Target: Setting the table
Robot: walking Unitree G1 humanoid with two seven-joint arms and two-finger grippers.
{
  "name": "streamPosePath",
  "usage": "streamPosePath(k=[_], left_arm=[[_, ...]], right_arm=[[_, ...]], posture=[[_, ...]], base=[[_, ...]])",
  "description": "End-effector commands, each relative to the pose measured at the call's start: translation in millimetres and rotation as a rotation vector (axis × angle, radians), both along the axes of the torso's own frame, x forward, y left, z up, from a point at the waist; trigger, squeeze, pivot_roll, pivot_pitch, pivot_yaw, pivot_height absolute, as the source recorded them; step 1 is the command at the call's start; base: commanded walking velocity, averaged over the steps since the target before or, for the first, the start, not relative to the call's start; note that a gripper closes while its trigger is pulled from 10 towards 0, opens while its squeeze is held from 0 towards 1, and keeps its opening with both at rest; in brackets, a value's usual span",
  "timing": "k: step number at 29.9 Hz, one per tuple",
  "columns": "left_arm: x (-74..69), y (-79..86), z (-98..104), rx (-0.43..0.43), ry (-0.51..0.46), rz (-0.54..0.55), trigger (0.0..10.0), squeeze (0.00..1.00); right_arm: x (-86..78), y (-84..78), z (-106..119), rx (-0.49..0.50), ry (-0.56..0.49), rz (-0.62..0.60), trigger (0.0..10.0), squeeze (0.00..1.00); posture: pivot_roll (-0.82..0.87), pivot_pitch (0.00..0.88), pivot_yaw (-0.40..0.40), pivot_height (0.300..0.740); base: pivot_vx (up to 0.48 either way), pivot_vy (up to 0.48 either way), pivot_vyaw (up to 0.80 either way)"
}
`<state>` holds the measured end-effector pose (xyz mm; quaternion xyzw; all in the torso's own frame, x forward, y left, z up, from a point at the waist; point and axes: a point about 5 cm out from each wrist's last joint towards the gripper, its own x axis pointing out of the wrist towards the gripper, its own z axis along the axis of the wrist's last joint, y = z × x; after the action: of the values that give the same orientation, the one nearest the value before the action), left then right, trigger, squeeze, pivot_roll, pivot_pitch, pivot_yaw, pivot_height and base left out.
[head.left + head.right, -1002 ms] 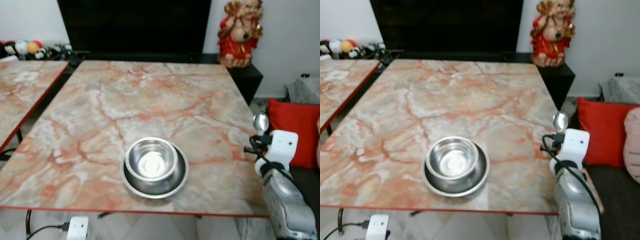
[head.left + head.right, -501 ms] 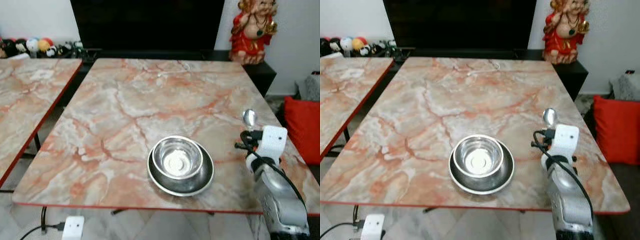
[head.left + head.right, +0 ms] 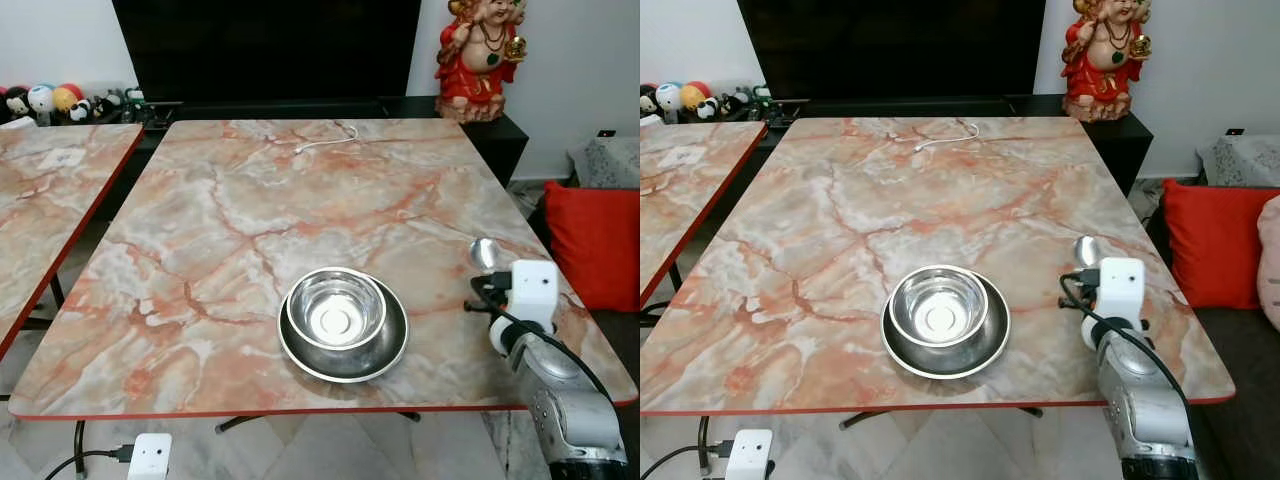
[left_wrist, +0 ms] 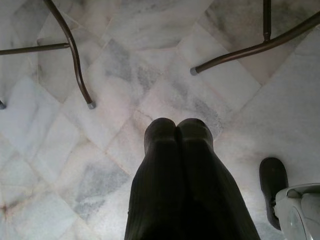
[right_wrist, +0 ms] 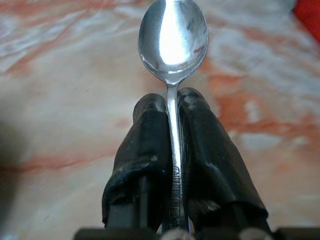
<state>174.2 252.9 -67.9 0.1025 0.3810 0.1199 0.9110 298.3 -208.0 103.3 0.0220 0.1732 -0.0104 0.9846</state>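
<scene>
Already pinched by its handle between the closed right gripper (image 5: 172,145), the spoon (image 5: 173,40) pointed up-frame, with the stacked bowl (image 3: 336,308) and plate (image 3: 343,352) lying to its left at lower centre.

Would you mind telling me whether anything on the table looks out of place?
A white cable lies loose at the table's far end, odd for a dining setting. The bowl sits neatly in its plate.

No lettering, label, brand, number or sign can be read on anything here.
</scene>
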Motion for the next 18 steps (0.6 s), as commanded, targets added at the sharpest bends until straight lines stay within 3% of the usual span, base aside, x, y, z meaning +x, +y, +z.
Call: streamPosePath(k=[1,5,9,18], left_arm=[[-2.6,-1.5,-2.1,-0.008,0.017,-0.005,10.0,0.0],[-2.4,-1.8,-2.2,-0.009,0.016,-0.005,10.0,0.0],[-3.4,-1.6,-2.6,-0.009,0.017,0.002,10.0,0.0],[-3.4,-1.8,-2.3,-0.006,0.011,0.005,10.0,0.0]], right_arm=[[5.4,4.9,0.3,0.046,0.007,0.014,10.0,0.0],[11.0,10.4,-5.0,0.104,0.025,0.006,10.0,0.0],[21.2,33.3,-16.0,0.19,0.07,0.045,10.0,0.0],[23.3,47.0,-25.6,0.189,0.108,0.075,10.0,0.0]], posture=[[-0.05,0.0,0.008,0.74],[-0.05,0.0,0.008,0.74],[-0.03,0.0,0.003,0.74],[-0.03,0.0,0.001,0.74]], base=[[0.0,0.0,0.0],[0.0,0.0,0.0],[0.0,0.0,0.0],[0.0,0.0,0.0]])
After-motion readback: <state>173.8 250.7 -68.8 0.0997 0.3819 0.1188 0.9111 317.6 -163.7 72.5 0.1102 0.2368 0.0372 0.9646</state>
